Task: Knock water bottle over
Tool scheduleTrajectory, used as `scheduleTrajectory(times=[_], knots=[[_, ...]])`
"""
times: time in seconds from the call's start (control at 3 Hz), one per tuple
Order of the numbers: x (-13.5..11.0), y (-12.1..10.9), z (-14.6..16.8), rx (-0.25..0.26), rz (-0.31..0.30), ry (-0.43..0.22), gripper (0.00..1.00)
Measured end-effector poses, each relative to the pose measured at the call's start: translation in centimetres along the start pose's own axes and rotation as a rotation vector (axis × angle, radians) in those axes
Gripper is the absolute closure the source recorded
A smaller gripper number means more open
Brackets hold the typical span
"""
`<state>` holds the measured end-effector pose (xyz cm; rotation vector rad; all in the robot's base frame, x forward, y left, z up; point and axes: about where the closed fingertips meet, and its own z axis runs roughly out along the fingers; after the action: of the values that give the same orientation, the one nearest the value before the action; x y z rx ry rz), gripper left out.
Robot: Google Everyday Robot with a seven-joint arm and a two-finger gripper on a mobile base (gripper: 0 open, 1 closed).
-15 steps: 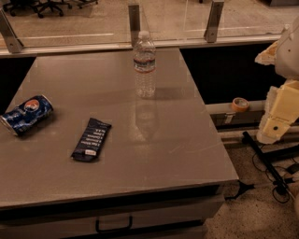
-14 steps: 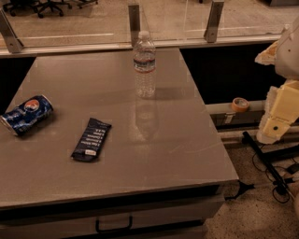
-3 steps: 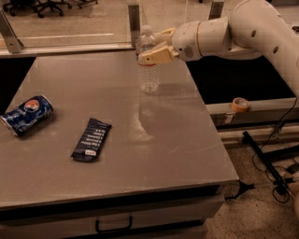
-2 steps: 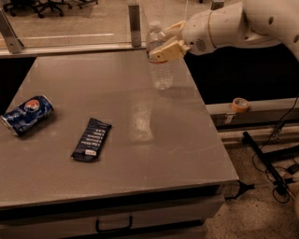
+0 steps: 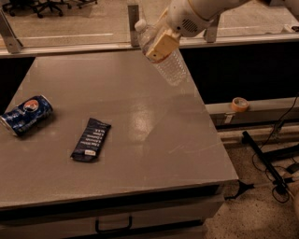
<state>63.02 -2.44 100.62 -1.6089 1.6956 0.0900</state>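
The clear ribbed plastic water bottle (image 5: 175,67), likely light and slick, leans steeply. The hand (image 5: 160,45) lies across its label; it is clasped. The grip holds it off the table.

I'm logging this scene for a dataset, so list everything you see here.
water bottle: one, clear with a white cap, tilted above the table's far right part
soda can: one, blue, on its side near the table's left edge
snack wrapper: one, dark, flat on the table, right of the can
table: one, grey
drawer handle: one, black, on the table's front
tape roll: one, tan, on the ledge right of the table
cables: several, black, on the floor at right
arm: one, white, coming in from the top right
gripper: one, beige, across the bottle's upper half
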Motion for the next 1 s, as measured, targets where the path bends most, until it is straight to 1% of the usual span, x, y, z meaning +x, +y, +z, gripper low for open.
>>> scheduleTrajectory(times=[0.33, 0.67, 1.0], knots=[[-1.5, 1.1, -0.1, -0.013, -0.131, 0.141, 1.0], [-2.3, 2.1, 1.9, -0.059, -0.281, 0.266, 1.0], [-3.1, 3.0, 4.7, -0.125, -0.355, 0.315, 1.0]])
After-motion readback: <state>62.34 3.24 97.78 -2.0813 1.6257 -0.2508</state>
